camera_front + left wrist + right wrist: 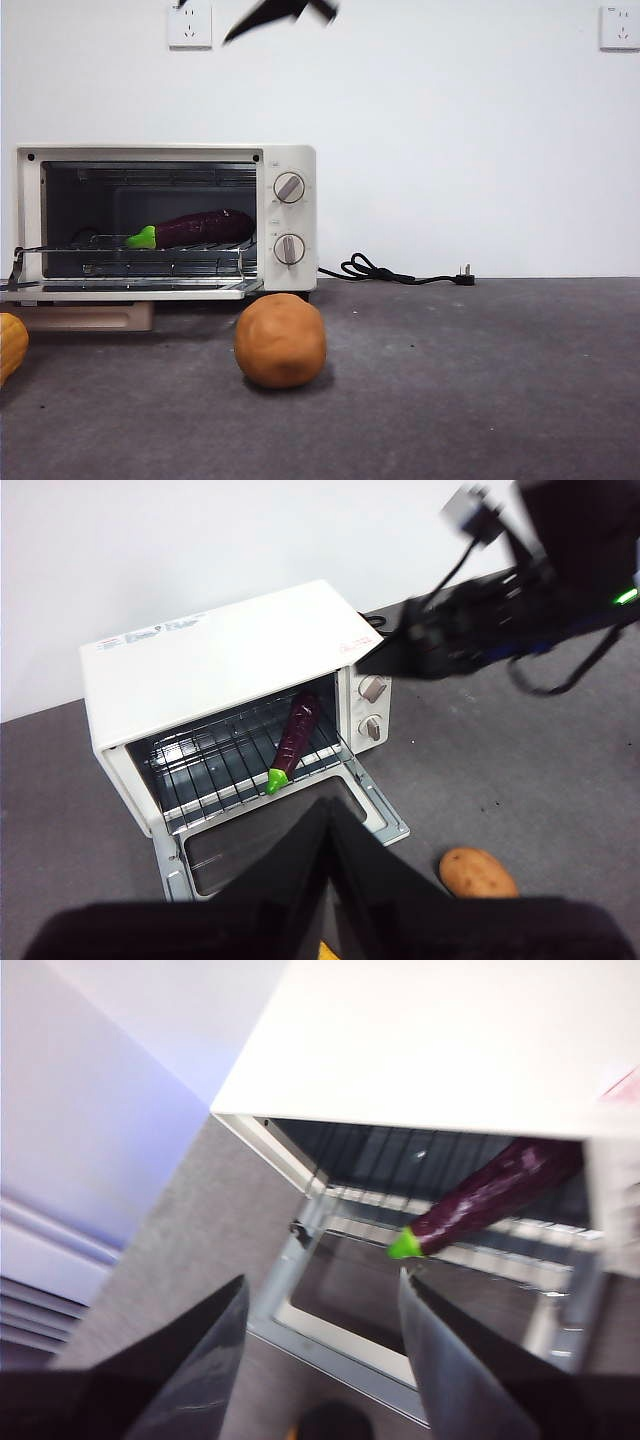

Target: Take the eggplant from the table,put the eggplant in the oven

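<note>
Right gripper (320, 1360) jaws stood apart, empty, above open oven door (340, 1290). Left gripper (330, 880) jaws pressed together, holding nothing, high over near side of table (480, 380).

Eggplant (195, 229) lay on wire rack (140, 262) inside oven (165, 220), green cap left, toward opening. Placement judged done; door left open. Potato (280, 340) sat near, right of door.

We see a dark grey table (480, 380). On it at the back left stands the oven (290, 160), its door lowered open. Just in front of the oven sits a round orange-brown lump (280, 340). A black cord (390, 273) with its plug trails from the oven's right side along the wall.
</note>
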You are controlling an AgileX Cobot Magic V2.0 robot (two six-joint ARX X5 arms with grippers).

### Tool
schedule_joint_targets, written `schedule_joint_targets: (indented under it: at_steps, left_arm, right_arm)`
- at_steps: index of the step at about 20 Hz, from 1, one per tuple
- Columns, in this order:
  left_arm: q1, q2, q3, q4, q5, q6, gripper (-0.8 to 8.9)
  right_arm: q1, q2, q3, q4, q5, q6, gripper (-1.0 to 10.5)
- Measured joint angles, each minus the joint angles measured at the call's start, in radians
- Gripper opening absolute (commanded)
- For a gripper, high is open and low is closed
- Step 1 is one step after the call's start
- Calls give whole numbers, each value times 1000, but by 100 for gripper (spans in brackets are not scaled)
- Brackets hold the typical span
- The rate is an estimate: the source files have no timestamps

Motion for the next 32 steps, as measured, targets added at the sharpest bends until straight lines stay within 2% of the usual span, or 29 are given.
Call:
schedule_joint_targets:
  at_steps: [7, 13, 21, 25, 29, 30, 32]
  left_arm:
    - [-15, 0, 0, 0, 0, 0, -5]
    - [-16, 0, 0, 0, 0, 0, -5]
    - [-16, 0, 0, 0, 0, 0, -5]
    - [-16, 0, 0, 0, 0, 0, -5]
    - [-16, 0, 0, 0, -25, 0, -5]
    - [-16, 0, 0, 0, -42, 0, -6]
    - [-16, 0, 0, 0, -78, 0, -6]
  right_arm:
    - [0, -161, 2, -211, 47, -219, 257]
    - [0, -267, 2, -391, 47, -330, 257]
    - [0, -391, 2, -591, 40, -405, 257]
    - [0, -443, 2, -610, 35, -417, 257]
    - [0, -484, 2, -613, -23, -427, 246]
    - [0, -491, 2, -615, -38, -428, 230]
    - [0, -498, 3, -625, -63, -430, 108]
